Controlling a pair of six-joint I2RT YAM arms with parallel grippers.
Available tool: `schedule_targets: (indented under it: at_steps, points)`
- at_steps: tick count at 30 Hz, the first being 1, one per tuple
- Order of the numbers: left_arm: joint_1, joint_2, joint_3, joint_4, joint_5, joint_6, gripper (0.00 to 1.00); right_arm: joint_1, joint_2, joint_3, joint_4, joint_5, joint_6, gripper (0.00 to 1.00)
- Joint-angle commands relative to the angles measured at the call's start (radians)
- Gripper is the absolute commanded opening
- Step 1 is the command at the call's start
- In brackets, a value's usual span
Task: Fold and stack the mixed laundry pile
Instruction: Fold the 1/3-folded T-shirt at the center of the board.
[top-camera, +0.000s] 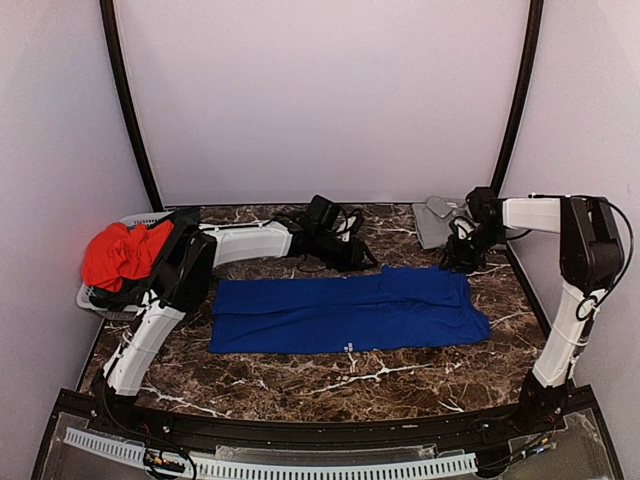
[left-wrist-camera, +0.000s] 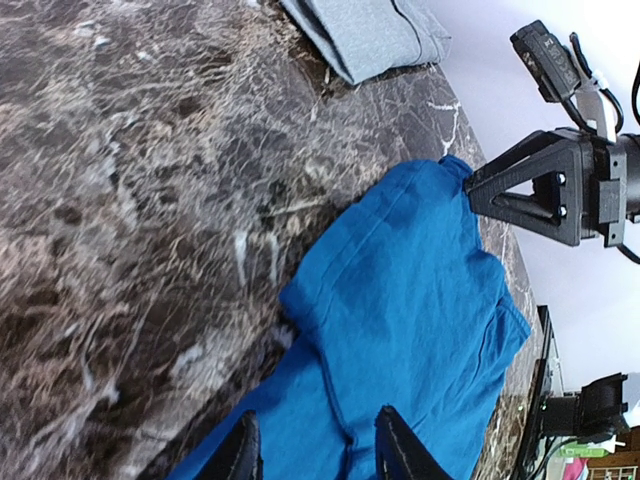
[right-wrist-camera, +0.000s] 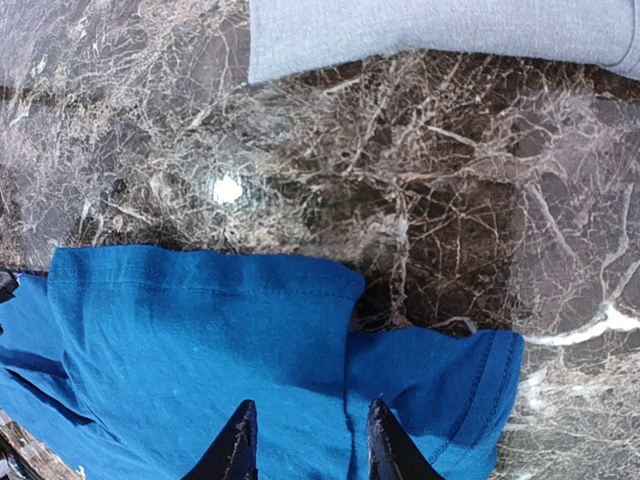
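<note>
1. The royal-blue T-shirt (top-camera: 345, 312) lies flat, a smooth knit rectangle on the veined brown marble surface (top-camera: 300, 375).
2. The left tool (left-wrist-camera: 320, 452), jaws narrowly apart, straddles its far edge.
3. The right tool (right-wrist-camera: 308, 445), jaws narrowly apart, straddles its sleeve end.

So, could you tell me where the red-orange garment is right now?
In the top view, the red-orange garment sits in the small basket at the left edge of the table, beside the left arm.

Open marble table (top-camera: 330, 375) in front of the blue T-shirt (top-camera: 345, 310); basket (top-camera: 88, 302) far left, grey shirt (top-camera: 432, 225) far right.
</note>
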Motion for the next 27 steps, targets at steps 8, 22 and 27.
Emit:
schedule_targets:
  at_steps: [8, 22, 27]
  points:
    - [-0.024, 0.167, 0.286, -0.058, 0.054, -0.057, 0.38, -0.005, 0.054, 0.053, 0.023, -0.01, -0.001, 0.33]
    - [-0.028, 0.287, 0.442, -0.078, 0.056, -0.093, 0.38, -0.005, 0.104, 0.083, 0.042, -0.022, 0.002, 0.3]
    - [-0.027, 0.306, 0.463, -0.073, 0.057, -0.1, 0.37, -0.005, 0.125, 0.099, 0.043, -0.024, 0.001, 0.28]
